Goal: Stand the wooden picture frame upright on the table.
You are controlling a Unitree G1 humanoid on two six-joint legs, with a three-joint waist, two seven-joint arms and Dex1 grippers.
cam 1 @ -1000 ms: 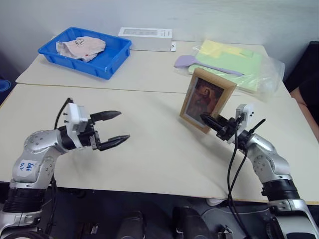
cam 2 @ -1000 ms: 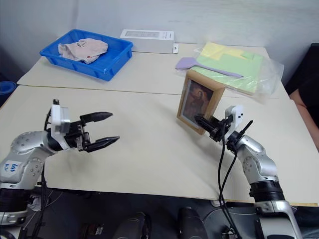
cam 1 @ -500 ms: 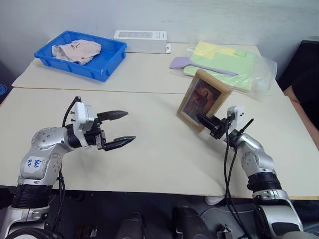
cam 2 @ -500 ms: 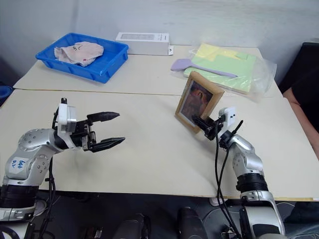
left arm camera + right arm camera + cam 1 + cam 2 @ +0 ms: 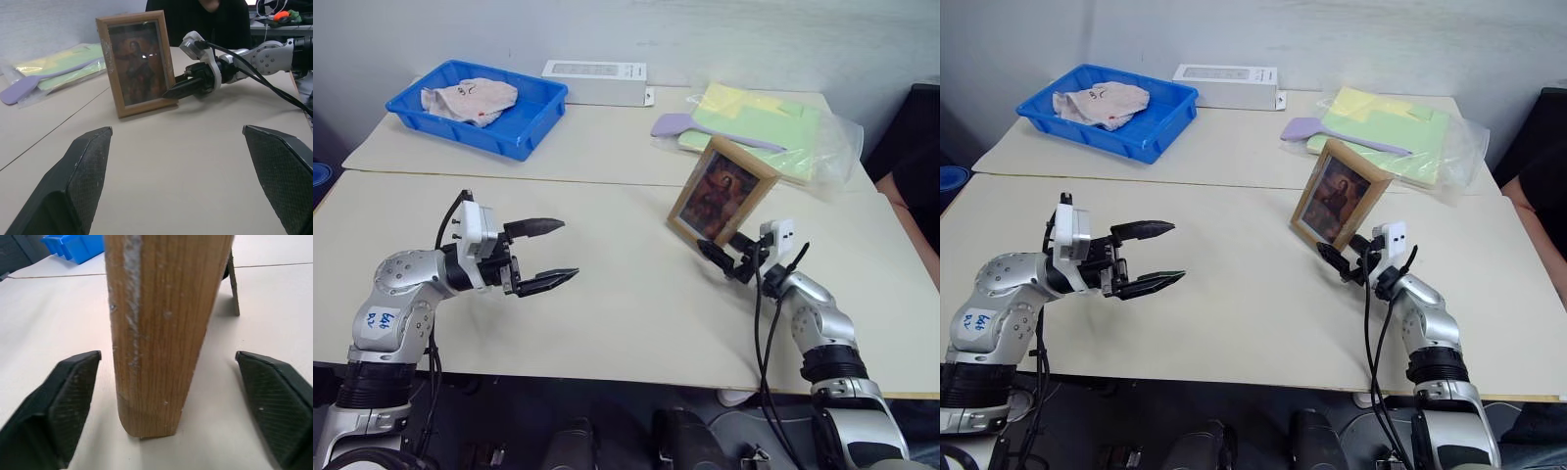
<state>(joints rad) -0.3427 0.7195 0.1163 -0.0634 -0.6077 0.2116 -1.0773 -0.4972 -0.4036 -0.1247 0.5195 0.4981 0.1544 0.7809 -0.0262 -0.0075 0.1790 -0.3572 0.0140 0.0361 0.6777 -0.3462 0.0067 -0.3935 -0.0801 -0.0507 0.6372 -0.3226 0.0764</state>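
Nearest me, my left gripper (image 5: 540, 254) hangs over the near part of the table (image 5: 626, 313) with its fingers spread wide and nothing between them, well apart from the wooden picture frame (image 5: 722, 192). My right gripper (image 5: 1340, 257) sits low at the frame's near corner; I can see its fingers parted on either side of the wooden edge, clear of it. The frame stands upright on the table, its stand leg propped out behind. Beyond lie a blue tray (image 5: 524, 125) and a white box (image 5: 597, 81).
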